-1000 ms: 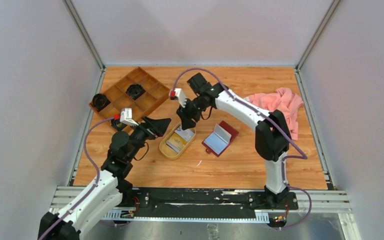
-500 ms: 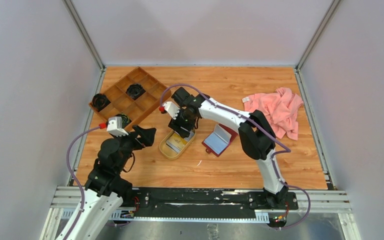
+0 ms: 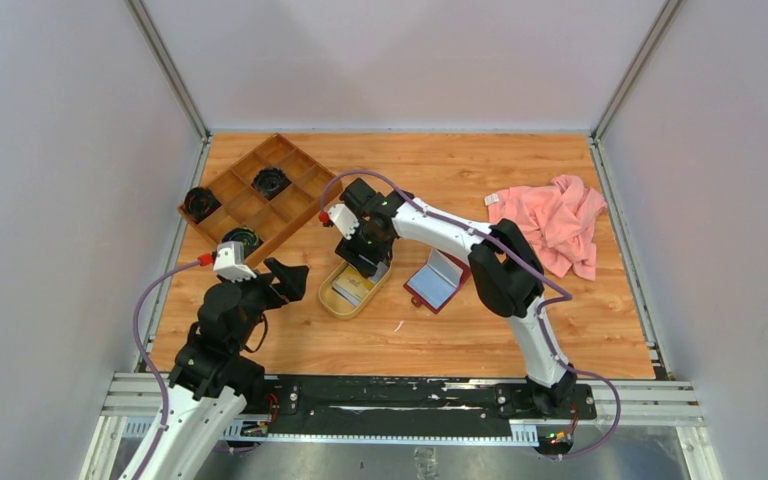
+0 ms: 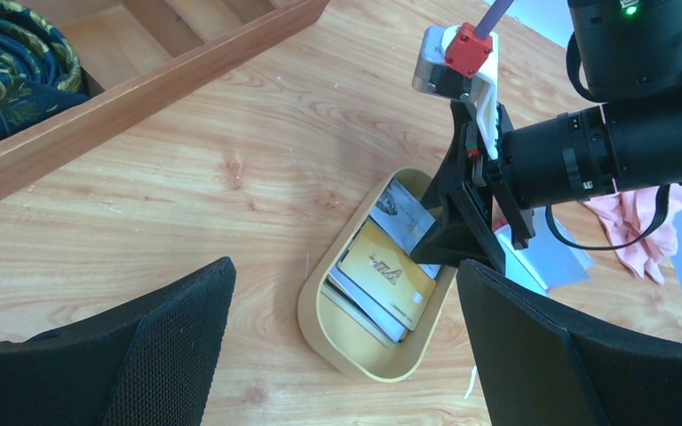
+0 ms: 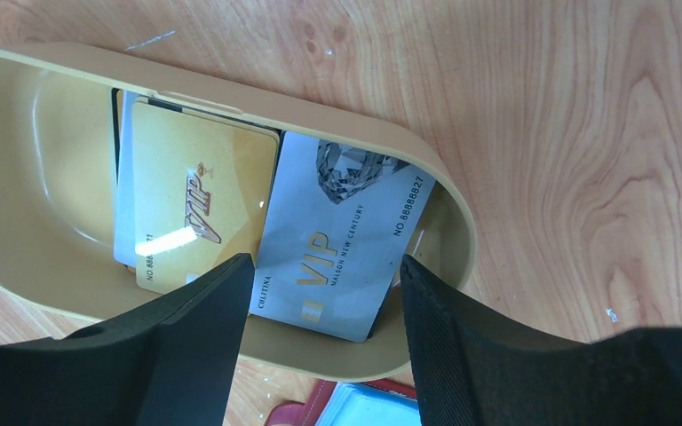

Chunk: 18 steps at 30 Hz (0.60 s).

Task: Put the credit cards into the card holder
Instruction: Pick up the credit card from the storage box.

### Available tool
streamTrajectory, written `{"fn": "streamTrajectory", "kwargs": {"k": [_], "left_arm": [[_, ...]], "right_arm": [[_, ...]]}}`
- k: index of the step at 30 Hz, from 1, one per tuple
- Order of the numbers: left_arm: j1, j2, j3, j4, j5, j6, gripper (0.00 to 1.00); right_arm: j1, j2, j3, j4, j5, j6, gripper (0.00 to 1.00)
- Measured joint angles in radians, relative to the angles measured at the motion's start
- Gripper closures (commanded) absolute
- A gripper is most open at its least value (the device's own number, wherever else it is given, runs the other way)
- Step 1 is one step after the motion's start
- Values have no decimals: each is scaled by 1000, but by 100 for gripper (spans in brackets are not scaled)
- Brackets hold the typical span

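Right wrist view. Item: credit cards (image 5: 342, 240), gold and grey-white, stacked loosely inside oval tray (image 5: 448, 209), not yet in the holder. Right end effector (image 5: 321, 266): fingers spread wide, straddling the grey-white card's near end, gripping nothing; apparently placed to pinch that top card by its edges. Card holder (image 3: 440, 278): lies open at tray's 3 o'clock, ready to receive. Left end effector (image 3: 290, 275): wide, empty, at tray's 9 o'clock, likely kept clear of the pick.
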Motion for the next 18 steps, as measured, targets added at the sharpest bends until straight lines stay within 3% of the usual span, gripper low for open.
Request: {"fn": "streamTrajectory", "kwargs": {"k": [18], "left_arm": [[0, 0, -18, -4, 23, -25, 2]], "right_arm": [[1, 7, 3, -1, 17, 12, 36]]}}
